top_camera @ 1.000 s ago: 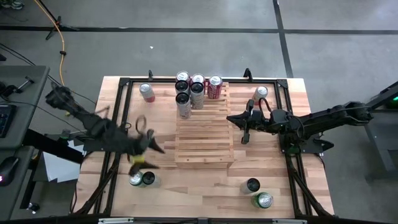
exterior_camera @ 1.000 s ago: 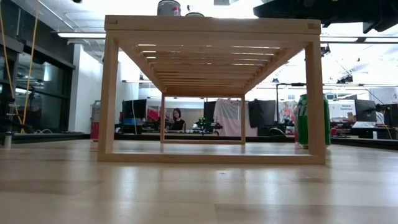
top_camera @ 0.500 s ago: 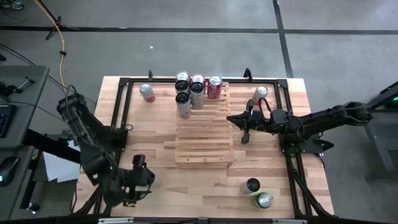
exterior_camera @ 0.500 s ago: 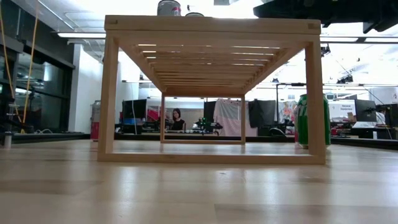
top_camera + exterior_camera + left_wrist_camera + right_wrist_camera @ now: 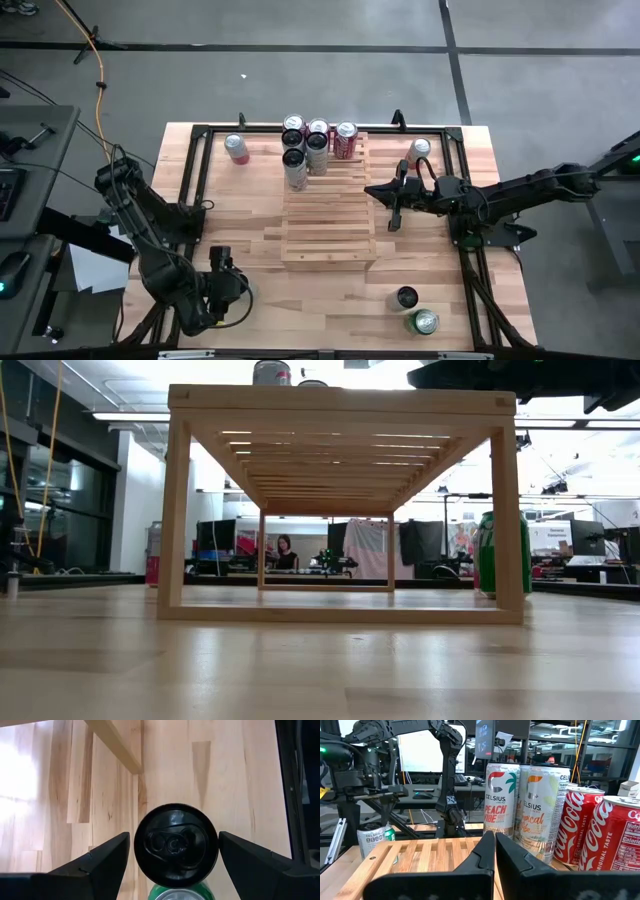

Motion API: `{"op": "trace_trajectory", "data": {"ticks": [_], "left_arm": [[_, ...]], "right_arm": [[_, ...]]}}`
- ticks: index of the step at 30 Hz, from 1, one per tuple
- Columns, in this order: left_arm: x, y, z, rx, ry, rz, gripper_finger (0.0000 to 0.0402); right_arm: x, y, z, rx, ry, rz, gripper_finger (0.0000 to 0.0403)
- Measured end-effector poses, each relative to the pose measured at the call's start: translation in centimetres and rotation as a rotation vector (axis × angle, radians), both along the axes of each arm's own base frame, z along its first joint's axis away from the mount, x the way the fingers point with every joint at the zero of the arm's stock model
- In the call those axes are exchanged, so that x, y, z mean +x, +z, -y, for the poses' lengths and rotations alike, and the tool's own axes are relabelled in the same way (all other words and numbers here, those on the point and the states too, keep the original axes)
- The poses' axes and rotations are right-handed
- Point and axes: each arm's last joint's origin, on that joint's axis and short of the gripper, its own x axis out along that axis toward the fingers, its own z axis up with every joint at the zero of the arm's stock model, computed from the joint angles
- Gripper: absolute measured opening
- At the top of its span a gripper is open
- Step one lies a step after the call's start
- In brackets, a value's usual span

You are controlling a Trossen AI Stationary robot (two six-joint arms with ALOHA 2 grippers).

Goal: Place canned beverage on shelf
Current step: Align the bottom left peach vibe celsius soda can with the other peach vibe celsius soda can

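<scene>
Between my left gripper's (image 5: 172, 852) spread fingers (image 5: 102, 862) sits the black-topped can (image 5: 175, 843), its lid facing the wrist camera and a green can (image 5: 179, 893) touching it on the near side, both standing at the table's front-left corner, well apart from the slatted shelf (image 5: 328, 215). I judge it rigid but thin-walled, smooth and slippery, fairly heavy if full, so I would grip the round wall mid-height, not the rim. My right gripper (image 5: 392, 200), fingers pressed together on nothing, waits at the shelf's right edge near the cans already placed (image 5: 517, 802).
</scene>
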Motion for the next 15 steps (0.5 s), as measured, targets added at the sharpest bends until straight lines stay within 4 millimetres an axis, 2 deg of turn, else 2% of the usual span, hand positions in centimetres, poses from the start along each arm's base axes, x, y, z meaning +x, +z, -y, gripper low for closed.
{"op": "trace_trajectory", "data": {"ticks": [6, 15], "left_arm": [[0.3, -0.1, -0.2, -0.012, 0.011, -0.02, 0.0294], [2.2, -1.3, -0.8, -0.032, 0.044, -0.137, 0.0294]], "right_arm": [[0.0, 0.0, 0.0, 0.0, 0.0, 0.0, 0.0], [0.0, 0.0, 0.0, 0.01, 0.001, 0.002, 0.0]]}}
